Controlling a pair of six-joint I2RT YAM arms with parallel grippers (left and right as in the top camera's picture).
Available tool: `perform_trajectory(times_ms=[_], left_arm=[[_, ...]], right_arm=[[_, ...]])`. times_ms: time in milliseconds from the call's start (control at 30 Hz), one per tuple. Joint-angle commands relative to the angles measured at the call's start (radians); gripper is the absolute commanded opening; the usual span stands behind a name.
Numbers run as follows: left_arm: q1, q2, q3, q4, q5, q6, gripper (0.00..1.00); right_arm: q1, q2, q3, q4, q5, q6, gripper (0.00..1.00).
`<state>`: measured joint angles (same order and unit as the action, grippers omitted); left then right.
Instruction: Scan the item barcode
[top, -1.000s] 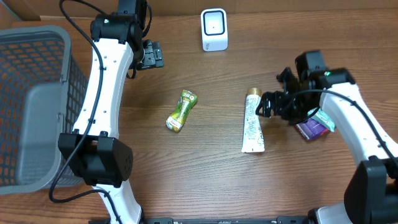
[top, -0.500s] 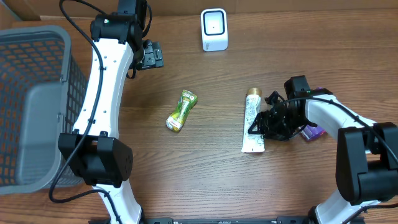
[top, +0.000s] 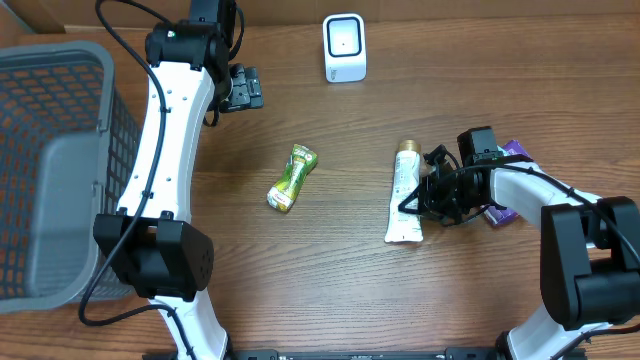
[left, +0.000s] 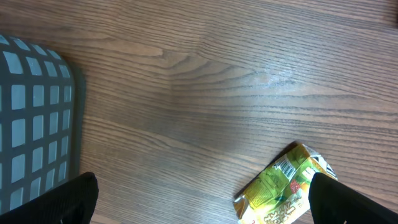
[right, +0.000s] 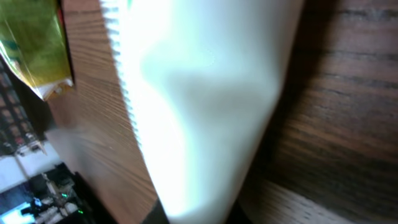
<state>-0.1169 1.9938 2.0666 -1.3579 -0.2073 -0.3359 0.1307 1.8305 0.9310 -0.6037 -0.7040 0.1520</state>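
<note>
Only one real container here, the grey mesh basket (top: 60, 170) on the left side of the table (top: 300, 270). From the overhead I just see its grid walls and smooth grey bottom, and I can't make out any item in it. Everything else lies loose on the wood: a green pouch (top: 292, 178) around the middle, a white tube (top: 403, 200) with a gold cap to the right of it, and a purple packet (top: 506, 210) further right, half hidden under the right arm. The white scanner (top: 345, 47) stands at the far edge, well apart from all of them. The right arm reaches in low from the right side and lies almost flat over the table, forearm across the purple packet. The right gripper (top: 412, 205) is closed tight on the lower, flatter part of the tube, which lies on the table with its cap pointing toward the scanner. That wrist camera is basically just blurry white tube filling the shot. The left arm stretches up along the basket side, and the left gripper (top: 243, 88) hangs at the far left near the top edge, jaws spread wide with nothing between them. Its camera looks down on bare wood, a basket corner and the green pouch with a barcode patch showing.
</note>
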Motion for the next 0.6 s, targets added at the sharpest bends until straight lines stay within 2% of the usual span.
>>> perform_trajectory(times_ms=[0, 100, 233, 400, 567], left_arm=[[-0.002, -0.019, 0.015, 0.001, -0.010, 0.007, 1.00], [-0.002, -0.019, 0.015, 0.001, -0.010, 0.007, 0.99], [-0.002, -0.019, 0.015, 0.001, -0.010, 0.007, 1.00], [-0.002, -0.019, 0.015, 0.001, -0.010, 0.007, 1.00], [-0.002, -0.019, 0.015, 0.001, -0.010, 0.007, 1.00]], right_arm=[[-0.002, 0.016, -0.019, 0.019, -0.025, 0.008, 0.04], [-0.004, 0.010, 0.010, 0.003, -0.117, -0.006, 0.04], [-0.004, -0.030, 0.114, -0.116, -0.255, -0.125, 0.04], [-0.003, -0.073, 0.372, -0.413, -0.346, -0.307, 0.04], [-0.001, -0.074, 0.631, -0.597, -0.357, -0.341, 0.04]])
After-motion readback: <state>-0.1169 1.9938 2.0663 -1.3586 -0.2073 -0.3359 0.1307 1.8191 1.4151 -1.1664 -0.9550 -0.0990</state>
